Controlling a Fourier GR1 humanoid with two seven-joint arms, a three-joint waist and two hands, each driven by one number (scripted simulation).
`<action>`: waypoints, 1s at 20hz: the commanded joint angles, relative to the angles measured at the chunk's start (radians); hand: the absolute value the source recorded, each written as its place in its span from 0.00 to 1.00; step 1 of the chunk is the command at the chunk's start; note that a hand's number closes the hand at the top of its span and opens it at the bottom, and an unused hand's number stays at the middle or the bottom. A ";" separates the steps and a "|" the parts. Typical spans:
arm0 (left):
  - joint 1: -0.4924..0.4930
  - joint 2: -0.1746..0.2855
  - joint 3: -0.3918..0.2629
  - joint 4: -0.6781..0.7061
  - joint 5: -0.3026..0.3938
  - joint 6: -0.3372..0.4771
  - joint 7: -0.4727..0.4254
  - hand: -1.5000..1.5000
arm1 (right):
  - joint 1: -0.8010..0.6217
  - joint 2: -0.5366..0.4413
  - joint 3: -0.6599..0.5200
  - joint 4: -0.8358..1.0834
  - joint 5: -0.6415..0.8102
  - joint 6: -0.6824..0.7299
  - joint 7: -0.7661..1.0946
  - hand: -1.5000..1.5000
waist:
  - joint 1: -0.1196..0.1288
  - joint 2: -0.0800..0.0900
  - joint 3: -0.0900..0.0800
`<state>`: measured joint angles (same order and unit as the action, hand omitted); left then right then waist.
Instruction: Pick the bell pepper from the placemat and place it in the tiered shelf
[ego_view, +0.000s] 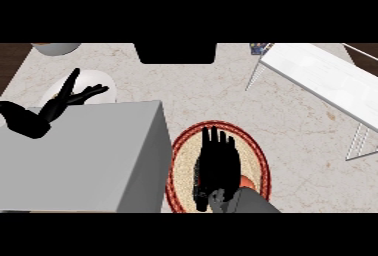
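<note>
Partly hidden, the bell pepper (248, 182) lies under the right hand (214, 161).

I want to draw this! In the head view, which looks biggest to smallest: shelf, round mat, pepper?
1. Tiered shelf and placemat look about alike. The shelf runs off the edge, so I won't rank them.
2. Bell pepper: smallest showing, mostly hidden under the right hand.

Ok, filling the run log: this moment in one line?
right hand open over placemat | pepper on placemat, unheld | left hand open, upper left
</note>
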<state>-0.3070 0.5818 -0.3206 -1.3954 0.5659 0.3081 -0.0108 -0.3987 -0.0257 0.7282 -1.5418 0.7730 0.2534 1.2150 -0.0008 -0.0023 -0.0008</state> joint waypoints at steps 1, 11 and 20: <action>0.053 0.008 0.004 -0.047 -0.010 0.005 0.027 0.50 | -0.006 0.024 -0.014 0.047 0.007 0.030 0.177 0.00 | 0.011 0.000 0.001; 0.006 -0.010 0.011 -0.089 -0.028 0.004 0.116 0.50 | 0.021 0.025 0.017 0.193 -0.007 -0.105 0.106 0.00 | 0.012 0.002 0.001; 0.007 -0.060 0.058 0.017 -0.081 -0.054 0.052 0.50 | 0.013 0.025 0.003 0.250 0.074 -0.048 -0.036 1.00 | -0.001 0.004 0.000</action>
<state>-0.2860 0.5512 -0.2704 -1.4424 0.5085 0.2855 0.0462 -0.3586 -0.0155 0.7231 -1.3454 0.8042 0.1671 1.1147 0.0032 -0.0078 -0.0026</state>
